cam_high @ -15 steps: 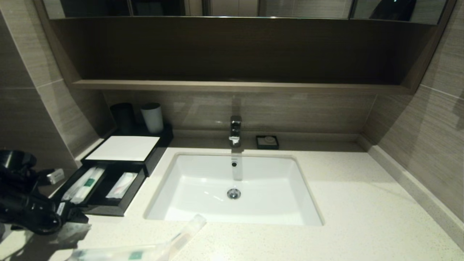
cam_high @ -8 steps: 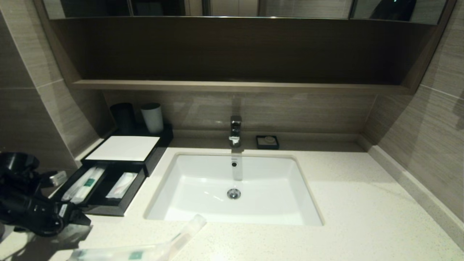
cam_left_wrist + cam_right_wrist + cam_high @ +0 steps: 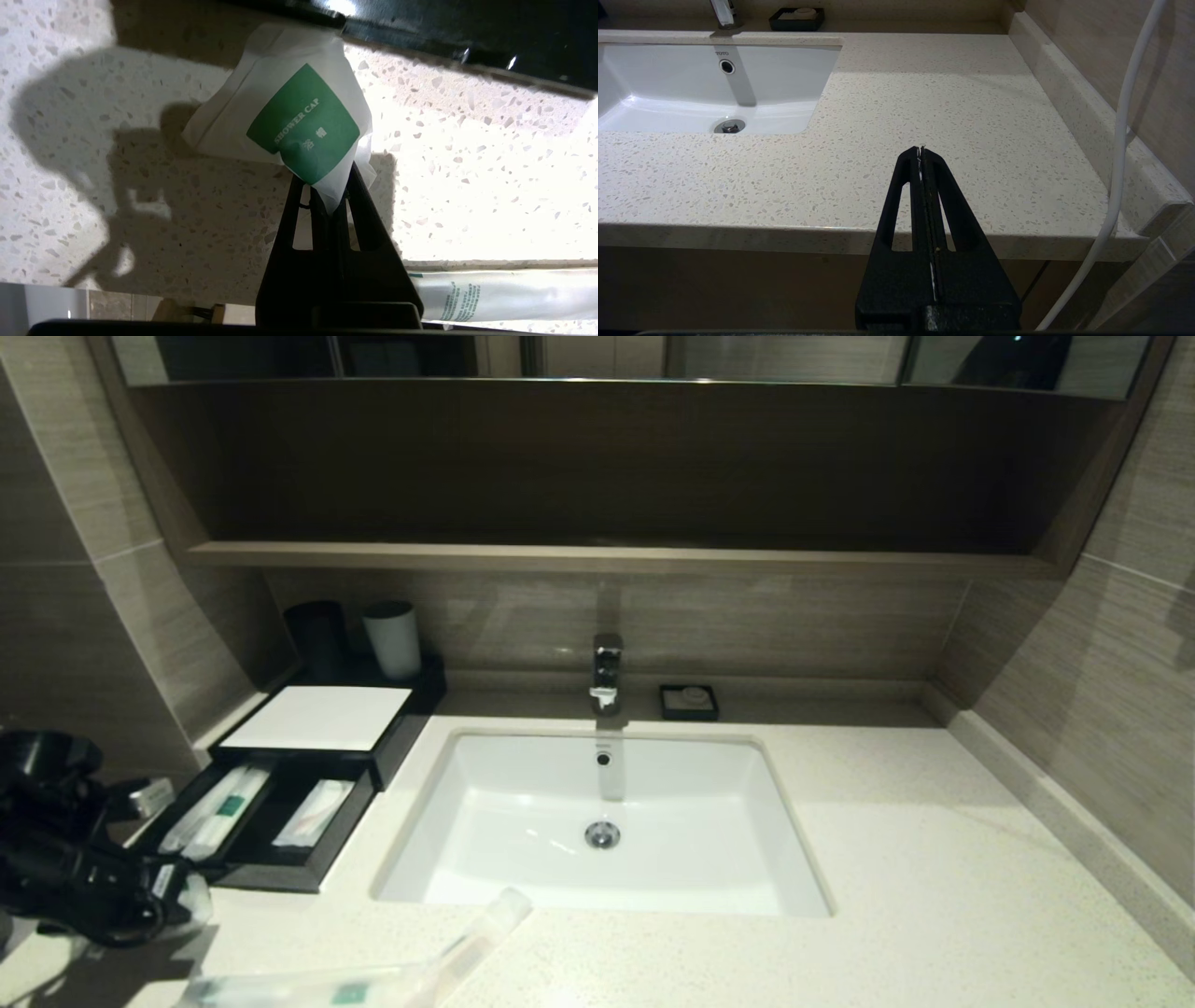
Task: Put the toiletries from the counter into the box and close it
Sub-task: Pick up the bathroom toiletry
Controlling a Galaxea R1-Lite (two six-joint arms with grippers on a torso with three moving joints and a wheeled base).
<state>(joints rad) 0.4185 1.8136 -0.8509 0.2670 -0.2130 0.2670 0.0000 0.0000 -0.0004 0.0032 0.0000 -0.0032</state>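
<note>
- Black box (image 3: 280, 873) already holds packets; its drawer is open.
- Your left gripper (image 3: 332, 193) pinches the shower cap sachet (image 3: 299, 121) just above the counter (image 3: 934, 896) — beside the box.
- A toothbrush packet (image 3: 373, 980) awaits; right gripper (image 3: 921, 151) idles clenched, empty.

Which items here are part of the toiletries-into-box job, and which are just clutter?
Job:
- shower cap packet, pinched in the left end effector
- long packet on the counter's front edge
- black box, open, packets already inside
- the box's white top

Not job:
- two cups
- soap dish
- faucet
- sink
- right end effector, parked, shut
</note>
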